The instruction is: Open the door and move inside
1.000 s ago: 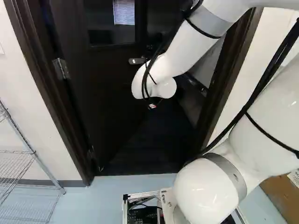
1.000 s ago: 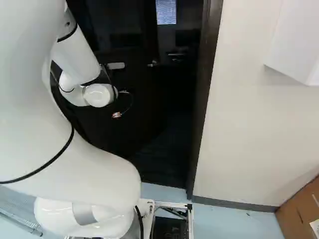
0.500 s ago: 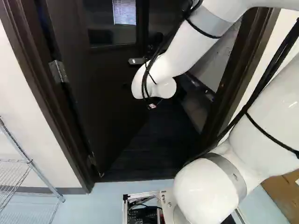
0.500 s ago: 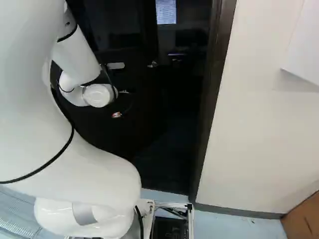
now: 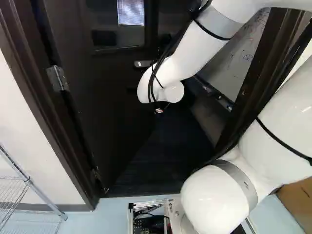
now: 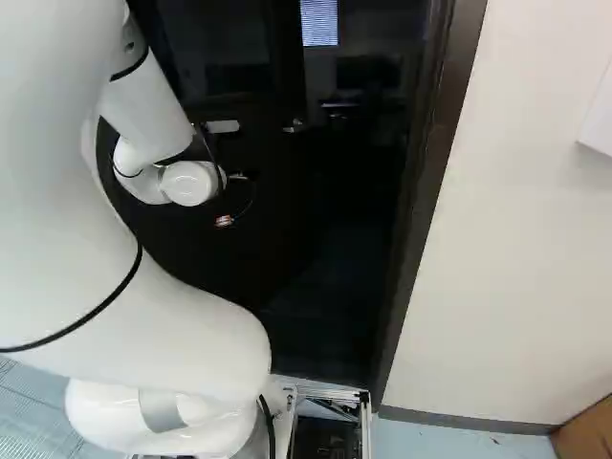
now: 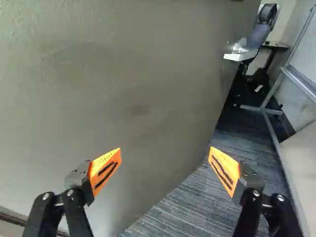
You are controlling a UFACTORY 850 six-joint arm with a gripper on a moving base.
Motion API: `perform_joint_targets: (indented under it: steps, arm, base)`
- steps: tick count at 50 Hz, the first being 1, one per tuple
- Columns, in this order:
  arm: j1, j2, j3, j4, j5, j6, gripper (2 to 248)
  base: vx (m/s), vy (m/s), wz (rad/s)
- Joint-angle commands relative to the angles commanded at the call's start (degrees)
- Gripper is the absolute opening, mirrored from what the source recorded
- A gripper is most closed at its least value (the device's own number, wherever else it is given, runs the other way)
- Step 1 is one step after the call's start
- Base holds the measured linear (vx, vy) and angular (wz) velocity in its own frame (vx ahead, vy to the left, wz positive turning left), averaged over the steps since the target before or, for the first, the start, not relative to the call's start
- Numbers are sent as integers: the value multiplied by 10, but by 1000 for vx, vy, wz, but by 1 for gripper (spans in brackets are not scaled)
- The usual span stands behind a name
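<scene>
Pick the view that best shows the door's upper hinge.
Left base view: the upper hinge stands there with nothing in front of it. Right base view doesn't show it; the arm fills that side. Wrist view doesn't either, just the face of the door and the room beyond.

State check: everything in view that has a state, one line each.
Door: partly open, swung away from the base into the room beyond.
Door handle: about level, not gripped.
Hand: open, holding nothing.
Arm: bent, reaching out ahead to the door.
Whiteboard: marked with writing or drawing.
Window blind: slats showing, light coming through.
</scene>
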Motion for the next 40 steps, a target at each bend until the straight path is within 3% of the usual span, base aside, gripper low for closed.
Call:
perform_joint_targets:
  steps: [40]
  arm:
    - [0,0,0,0,0,0,247]
  base:
    - [96,51,-13]
